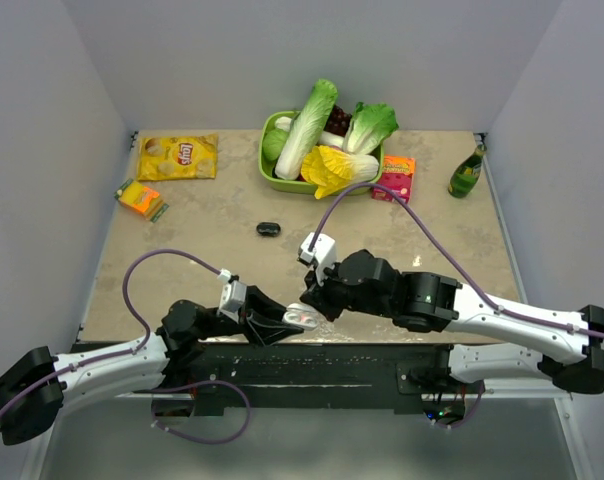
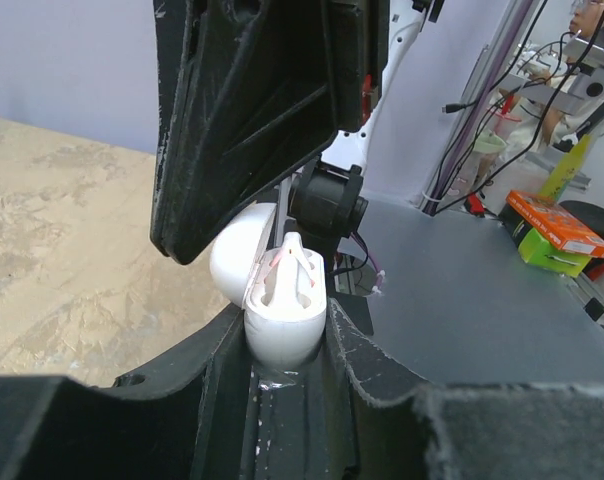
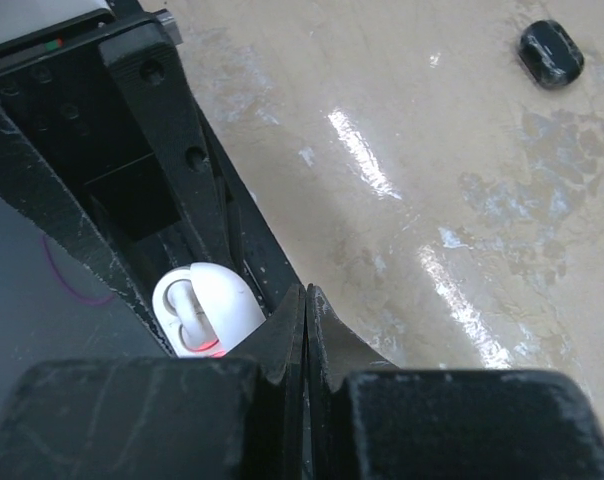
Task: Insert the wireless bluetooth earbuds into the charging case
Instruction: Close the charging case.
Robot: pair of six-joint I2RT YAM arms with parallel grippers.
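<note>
The right gripper (image 3: 305,305) has its fingers pressed flat together with nothing showing between them, tips down just beside the open case (image 3: 207,310). The left gripper (image 2: 287,355) is narrowed onto the case, one finger on each side of its lower shell, holding it mouth-up with the lid tipped back. In the left wrist view a white earbud (image 2: 290,272) stands proud of its well, apparently not pushed home. Whether the second well is filled I cannot tell.

In the top view all this hangs at the near edge of the bench (image 1: 182,300), about the middle, the two grippers nose to nose. Farther out a small black lump (image 1: 269,229) lies alone mid-bench – what it is I cannot tell – and the basket (image 1: 267,172), chip bag (image 1: 178,157) and bottle (image 1: 467,172) sit along the far edge, well apart from the work.

The risks, as I judge them: the shell is glossy and pinched only at its sides, so an off-centre press could twist it in the grip or squirt it out – over the near edge. A press on the lid side could fold the lid onto the earbud and jam it
</note>
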